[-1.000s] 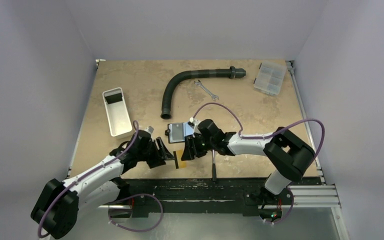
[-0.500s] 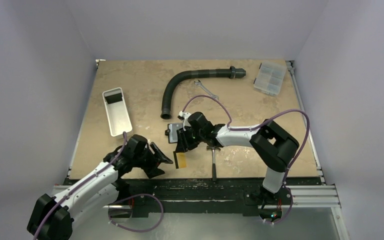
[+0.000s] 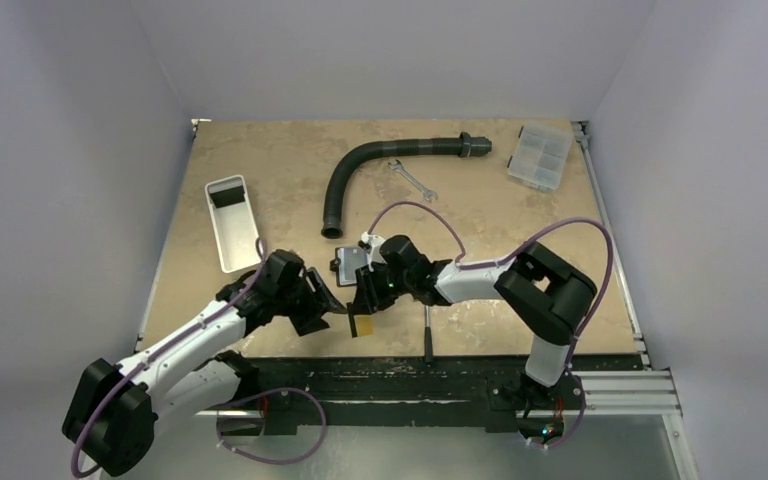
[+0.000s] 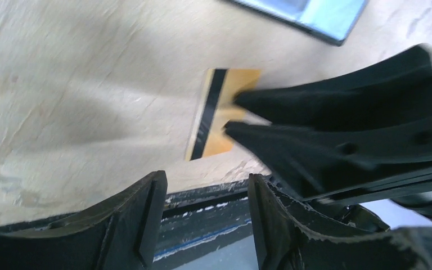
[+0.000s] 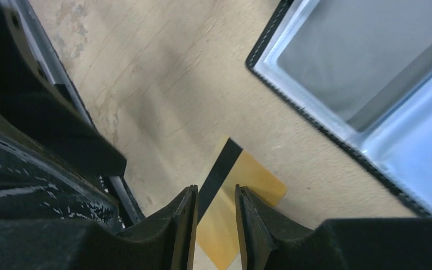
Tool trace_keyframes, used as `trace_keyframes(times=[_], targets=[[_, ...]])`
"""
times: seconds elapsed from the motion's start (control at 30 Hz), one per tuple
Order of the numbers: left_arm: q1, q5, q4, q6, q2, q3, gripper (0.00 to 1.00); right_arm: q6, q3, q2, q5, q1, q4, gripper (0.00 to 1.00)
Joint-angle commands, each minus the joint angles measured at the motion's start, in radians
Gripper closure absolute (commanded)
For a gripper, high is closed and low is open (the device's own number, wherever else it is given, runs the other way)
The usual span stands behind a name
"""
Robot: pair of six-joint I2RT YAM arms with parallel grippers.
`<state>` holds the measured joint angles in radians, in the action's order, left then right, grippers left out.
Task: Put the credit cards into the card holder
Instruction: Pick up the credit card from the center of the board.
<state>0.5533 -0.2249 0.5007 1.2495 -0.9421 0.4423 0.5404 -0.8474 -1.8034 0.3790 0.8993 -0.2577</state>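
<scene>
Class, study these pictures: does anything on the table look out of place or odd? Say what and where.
A gold card lies stripe-up on the table near its front edge, outside the open card holder. Nothing looks spilled or damaged.

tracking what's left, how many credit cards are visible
1: gold card at the near table edge, under the right pincer. A dark piece in the white tray may be another.

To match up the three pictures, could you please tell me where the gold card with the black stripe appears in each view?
Top external: gold card sits just below centre.
Left wrist: mid-frame, partly under the right tool.
Right wrist: bottom centre, beneath that same tool.
Shared landmark: the open card holder, just beyond the card.
</scene>
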Motion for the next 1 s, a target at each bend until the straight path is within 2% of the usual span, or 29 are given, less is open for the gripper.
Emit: trace_keyframes(times=[0.0,0.1,0.3,0.4,0.5,0.6,0.77,0.97], targets=[[0.005,0.055,-0.058,-0.202,-0.044,0.094,0.42,0.008,0.046,0.048,0.004,0.036,0.027,0.61],[0.007,-0.001,-0.184,-0.277,-0.105,0.093,0.42,0.001,0.049,0.114,-0.029,0.037,0.067,0.59],[0.012,-0.040,-0.326,-0.398,-0.265,0.141,0.41,-0.041,0.138,0.291,-0.120,0.038,0.151,0.36],[0.014,-0.044,-0.370,-0.440,-0.310,0.153,0.41,-0.064,0.216,0.381,-0.121,0.047,0.149,0.31],[0.014,-0.046,-0.408,-0.467,-0.352,0.164,0.41,-0.069,0.272,0.462,-0.126,0.081,0.135,0.30],[0.016,-0.058,-0.457,-0.471,-0.389,0.170,0.41,-0.080,0.281,0.501,-0.164,0.177,0.128,0.30],[0.018,-0.078,-0.485,-0.484,-0.456,0.189,0.41,-0.121,0.272,0.573,-0.417,0.410,0.084,0.30],[0.022,-0.073,-0.479,-0.510,-0.472,0.174,0.41,-0.130,0.330,0.691,-0.523,0.433,0.034,0.29]])
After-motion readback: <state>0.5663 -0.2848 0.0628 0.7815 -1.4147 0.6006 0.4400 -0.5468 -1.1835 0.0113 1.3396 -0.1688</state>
